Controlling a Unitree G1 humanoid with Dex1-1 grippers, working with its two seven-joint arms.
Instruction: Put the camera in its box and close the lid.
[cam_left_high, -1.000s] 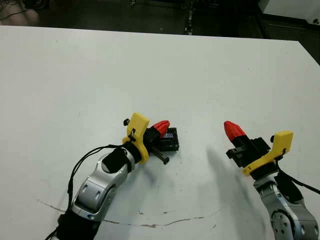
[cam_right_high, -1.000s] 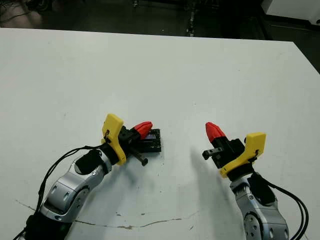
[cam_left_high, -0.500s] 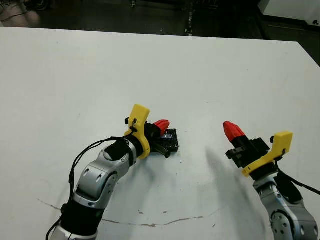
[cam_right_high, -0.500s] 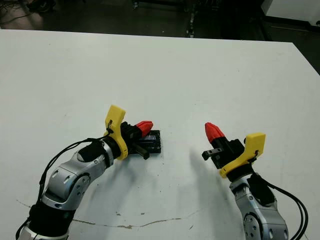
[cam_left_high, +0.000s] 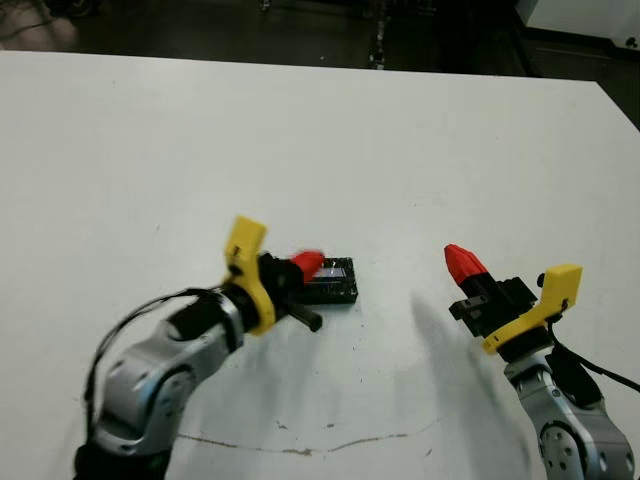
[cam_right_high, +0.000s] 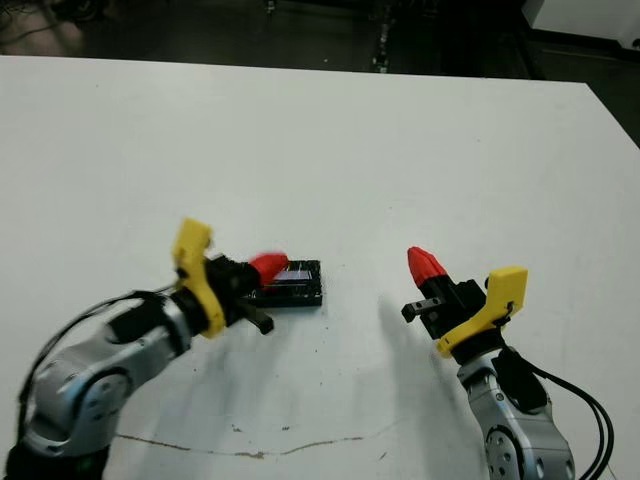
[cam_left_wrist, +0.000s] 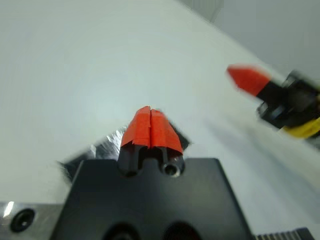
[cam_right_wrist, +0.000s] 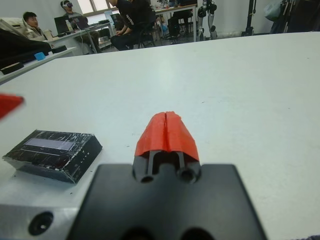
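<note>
The white table (cam_left_high: 320, 140) carries a single thing, a closed box whose glossy black lid (cam_right_wrist: 52, 154) with a pale silvery strip on top faces up; it lies flat on the table's near half, a little left of the middle. Nearer the robot than the lid, a thin dark scuff line (cam_left_high: 300, 445) curves across the tabletop, with a few small dark specks close around it. Everywhere beyond the lid, toward the far edge and out to both sides, the surface is plain white.
</note>
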